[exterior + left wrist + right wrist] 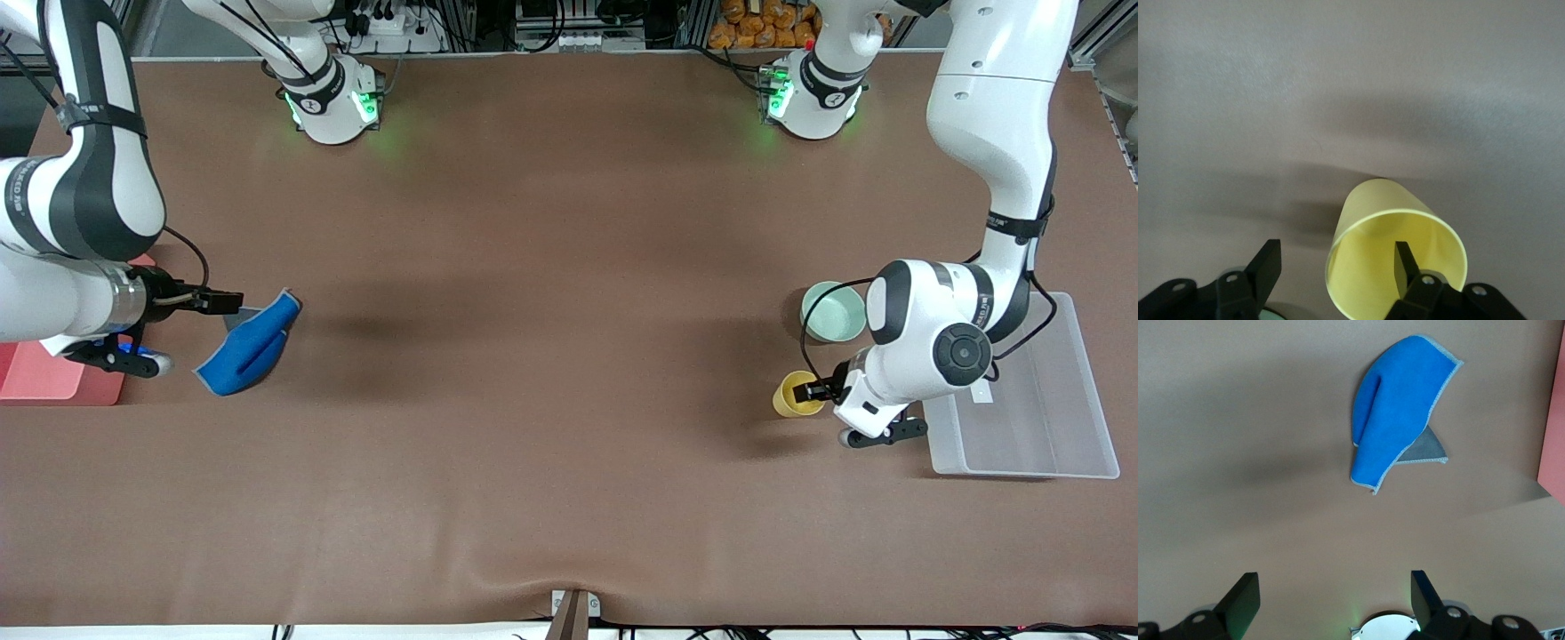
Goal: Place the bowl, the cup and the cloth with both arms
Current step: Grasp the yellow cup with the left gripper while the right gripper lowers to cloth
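Note:
The yellow cup stands near the left arm's end of the table. My left gripper is at its rim and open. In the left wrist view one finger is inside the cup and the other is outside, clear of the wall. The mint-green bowl sits on the table just farther from the front camera than the cup. The blue cloth lies crumpled near the right arm's end, with a grey corner turned up. My right gripper is open and empty high above the table. The right wrist view shows the cloth apart from the fingers.
A clear plastic tray lies at the left arm's end, beside the cup and bowl. A pink-red tray lies at the right arm's end, under the right arm, and its edge shows in the right wrist view.

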`<state>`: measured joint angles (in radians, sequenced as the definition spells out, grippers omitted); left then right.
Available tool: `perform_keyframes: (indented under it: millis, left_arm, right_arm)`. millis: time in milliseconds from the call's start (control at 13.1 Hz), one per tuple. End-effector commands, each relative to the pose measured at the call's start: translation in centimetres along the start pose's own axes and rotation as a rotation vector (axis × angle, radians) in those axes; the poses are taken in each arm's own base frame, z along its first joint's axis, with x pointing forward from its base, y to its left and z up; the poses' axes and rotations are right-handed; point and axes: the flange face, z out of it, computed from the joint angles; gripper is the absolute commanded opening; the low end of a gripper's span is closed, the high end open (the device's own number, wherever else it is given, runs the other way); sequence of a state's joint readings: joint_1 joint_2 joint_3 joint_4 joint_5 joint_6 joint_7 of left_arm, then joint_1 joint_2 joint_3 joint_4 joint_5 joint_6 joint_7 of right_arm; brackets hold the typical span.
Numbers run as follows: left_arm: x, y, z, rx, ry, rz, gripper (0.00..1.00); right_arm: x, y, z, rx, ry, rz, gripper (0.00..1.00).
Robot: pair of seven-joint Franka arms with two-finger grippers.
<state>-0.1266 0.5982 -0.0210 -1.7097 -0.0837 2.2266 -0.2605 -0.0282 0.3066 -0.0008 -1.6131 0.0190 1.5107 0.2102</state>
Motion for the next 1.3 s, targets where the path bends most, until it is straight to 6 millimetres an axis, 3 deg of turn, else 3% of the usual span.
perform_keyframes:
  millis: [0, 77, 383, 536, 612, 842, 995, 1148, 1224]
  left_arm:
    - [-0.2, 0.1, 0.0, 0.004, 0.011, -0.002, 0.32]
    - [-0.2, 0.1, -0.1, 0.004, 0.012, -0.002, 0.01]
    - [0.0, 1.2, -1.8, 0.055, 0.058, -0.022, 0.00]
    - [0.9, 0.6, -4.5, 0.049, 0.089, -0.030, 0.00]
    - [1.2, -0.1, -6.2, 0.049, 0.090, -0.039, 0.00]
    - [2.6, -3.6, -11.7, 0.044, 0.064, -0.077, 0.00]
    - [3.4, -6.7, -15.1, 0.050, 0.021, -0.045, 0.00]
    - [3.5, -10.3, -16.4, 0.056, -0.003, -0.019, 0.00]
    - [3.6, -12.3, -17.2, 0.063, 0.005, 0.006, 0.00]
  right_arm:
    - [0.4, 0.9, 0.4, 0.025, -0.018, 0.011, 1.00]
    - [0.3, 0.9, 0.9, 0.023, -0.027, 0.007, 1.00]
    - [0.4, 1.3, 3.2, 0.034, 0.027, 0.010, 1.00]
    - [1.9, 2.5, 3.7, 0.048, 0.080, 0.031, 1.00]
    - [3.0, 2.9, 4.9, 0.046, 0.084, 0.031, 1.00]
    - [7.1, 3.4, 7.0, 0.068, 0.147, -0.008, 1.00]
    - [9.5, 3.9, 10.8, 0.039, 0.121, -0.259, 1.00]
    - [12.2, 6.0, 14.8, 0.053, 0.134, -0.454, 1.00]
    - [12.2, 5.7, 15.0, 0.052, 0.131, -0.451, 1.00]
